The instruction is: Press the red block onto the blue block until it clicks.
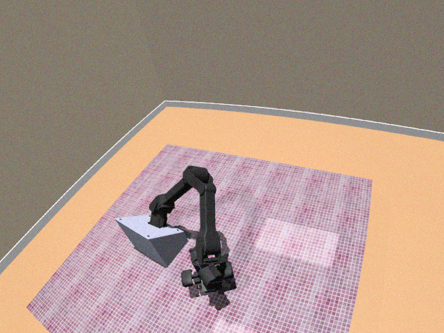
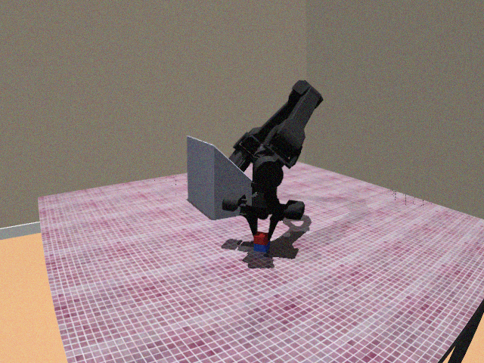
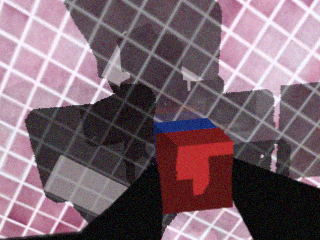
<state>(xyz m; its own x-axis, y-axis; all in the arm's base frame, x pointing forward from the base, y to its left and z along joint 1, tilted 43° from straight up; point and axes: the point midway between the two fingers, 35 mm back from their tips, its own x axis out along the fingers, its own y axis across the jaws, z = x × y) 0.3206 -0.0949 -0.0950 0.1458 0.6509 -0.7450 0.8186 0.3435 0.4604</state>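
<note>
Now the pincer (image 2: pixel 262 234) (image 3: pixel 191 169) is pinching the red block (image 2: pixel 261 237) (image 3: pixel 196 172), which is sitting right over the blue block (image 2: pixel 261 247) (image 3: pixel 185 125) on the desk (image 2: pixel 164 296) (image 1: pixel 286 200) (image 3: pixel 20 75); pressing straight down, squarely, before letting go, is looking wisest.

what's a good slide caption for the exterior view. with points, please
Gripper (image 2: pixel 262 236) closed on the red block (image 2: pixel 260 237), held directly above the blue block (image 2: pixel 261 247) on a checked mat (image 2: pixel 164 289).

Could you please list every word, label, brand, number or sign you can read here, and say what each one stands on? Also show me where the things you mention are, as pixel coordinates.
There are none: no text can be read on the red block (image 2: pixel 261 237) (image 3: pixel 195 175), the blue block (image 2: pixel 261 247) (image 3: pixel 186 125), the arm (image 1: pixel 207 211) (image 2: pixel 308 105) or the grey wedge-shaped stand (image 1: pixel 138 225) (image 2: pixel 200 179).
</note>
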